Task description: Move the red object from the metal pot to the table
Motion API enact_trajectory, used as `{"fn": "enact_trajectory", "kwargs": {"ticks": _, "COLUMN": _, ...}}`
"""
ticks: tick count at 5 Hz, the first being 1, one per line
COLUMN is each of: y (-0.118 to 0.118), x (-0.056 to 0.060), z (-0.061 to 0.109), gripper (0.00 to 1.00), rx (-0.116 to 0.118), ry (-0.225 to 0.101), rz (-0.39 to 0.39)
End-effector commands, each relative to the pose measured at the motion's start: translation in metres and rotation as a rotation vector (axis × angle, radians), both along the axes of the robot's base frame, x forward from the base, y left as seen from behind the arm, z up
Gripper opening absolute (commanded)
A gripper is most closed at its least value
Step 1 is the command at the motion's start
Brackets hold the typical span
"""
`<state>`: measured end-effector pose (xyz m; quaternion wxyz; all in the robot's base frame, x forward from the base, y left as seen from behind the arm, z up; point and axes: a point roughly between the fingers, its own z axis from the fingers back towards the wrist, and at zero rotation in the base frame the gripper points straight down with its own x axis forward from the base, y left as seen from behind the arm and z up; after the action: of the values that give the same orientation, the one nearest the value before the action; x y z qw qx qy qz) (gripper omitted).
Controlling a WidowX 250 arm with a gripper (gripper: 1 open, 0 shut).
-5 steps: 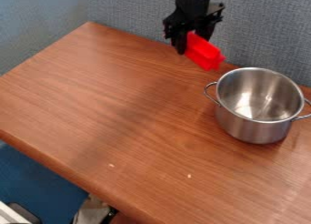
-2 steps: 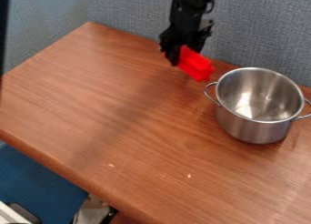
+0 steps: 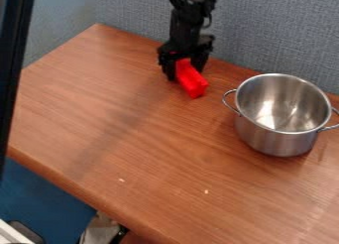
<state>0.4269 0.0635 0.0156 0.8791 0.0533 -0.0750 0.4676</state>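
Observation:
The red object (image 3: 195, 83), a bright red block, lies on the table (image 3: 106, 119) near its far edge, left of the metal pot (image 3: 279, 139). The pot stands upright at the right and shows its empty, shiny inside. My gripper (image 3: 183, 69) points down over the block's far end. Its dark fingers (image 3: 166, 61) stand spread on either side of that end, low by the wood, and the jaws look open. I cannot tell whether the fingers still touch the block.
A blue-grey wall rises right behind the table's far edge. A dark vertical bar (image 3: 14, 89) crosses the left side of the view. The table's front edge runs diagonally at lower left, with floor below it.
The gripper carried the red block down and to the left, away from the pot, and set it on the wood. Its fingers now stand about as far apart as before.

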Motion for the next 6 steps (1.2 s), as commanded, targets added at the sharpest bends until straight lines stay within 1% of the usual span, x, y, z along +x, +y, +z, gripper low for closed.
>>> {"fn": "enact_trajectory", "kwargs": {"ticks": 1, "y": -0.029, "x": 0.001, "z": 0.051, "gripper": 1.00, "rx": -0.006, "ry": -0.088, "rz": -0.094}}
{"fn": "enact_trajectory", "kwargs": {"ticks": 2, "y": -0.042, "x": 0.000, "z": 0.039, "gripper": 1.00, "rx": 0.001, "ry": -0.095, "rz": -0.035}}
{"fn": "enact_trajectory", "kwargs": {"ticks": 3, "y": -0.049, "x": -0.001, "z": 0.025, "gripper": 1.00, "rx": 0.014, "ry": -0.096, "rz": 0.039}}
{"fn": "enact_trajectory", "kwargs": {"ticks": 5, "y": -0.058, "x": 0.001, "z": 0.014, "gripper": 1.00, "rx": -0.019, "ry": -0.072, "rz": 0.039}}
{"fn": "enact_trajectory", "kwargs": {"ticks": 6, "y": -0.062, "x": 0.003, "z": 0.012, "gripper": 1.00, "rx": -0.035, "ry": -0.058, "rz": 0.038}}
